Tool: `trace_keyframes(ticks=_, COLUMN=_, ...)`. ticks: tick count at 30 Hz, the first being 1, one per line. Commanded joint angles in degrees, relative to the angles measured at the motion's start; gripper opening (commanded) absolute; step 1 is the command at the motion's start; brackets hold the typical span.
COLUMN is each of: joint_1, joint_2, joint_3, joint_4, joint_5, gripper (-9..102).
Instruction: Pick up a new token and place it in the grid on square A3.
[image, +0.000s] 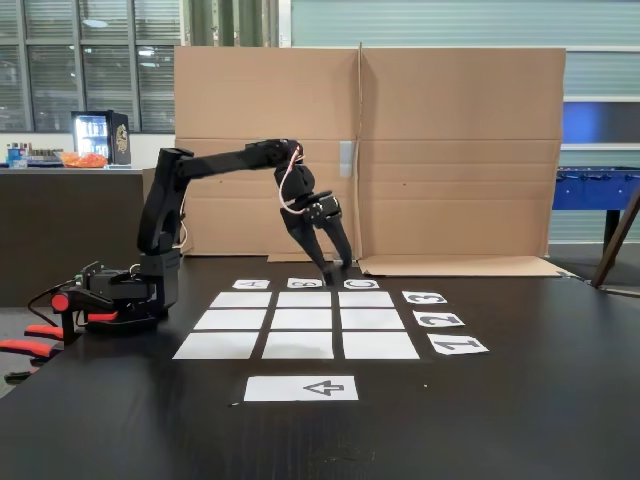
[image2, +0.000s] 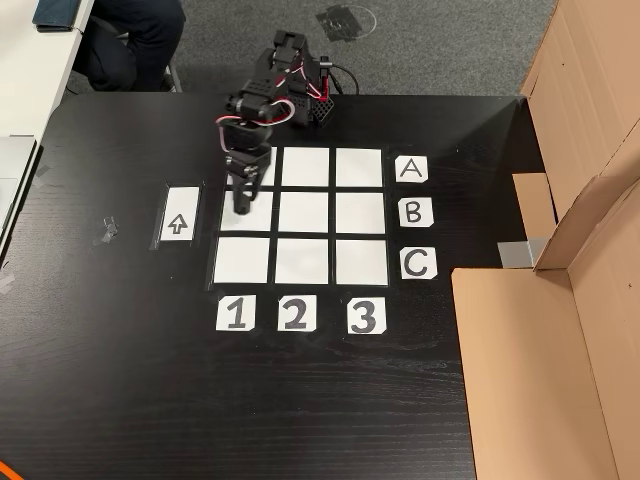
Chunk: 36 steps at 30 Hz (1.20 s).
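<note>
We see the gripper (image: 336, 266) pointing down, jaws apart, tips by the B and C labels in the fixed view. Can't tell if it holds the token. Other view puts gripper (image2: 243, 203) over the grid (image2: 302, 256), well apart from square A3 (image2: 358, 167).
</note>
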Motion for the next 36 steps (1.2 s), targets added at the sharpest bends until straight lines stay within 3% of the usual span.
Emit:
trace_keyframes(ticks=1, joint_1=-4.6, joint_2=7.0, joint_3=2.4, joint_4=1.1, joint_5=0.7, gripper=14)
trace_keyframes(ticks=25, joint_1=-32.3, joint_2=50.3, joint_3=48.1, joint_4=1.3, joint_5=1.1, gripper=14)
trace_keyframes(ticks=36, joint_1=-43.3, joint_2=55.7, joint_3=58.9, joint_4=-1.1, joint_5=2.0, gripper=13)
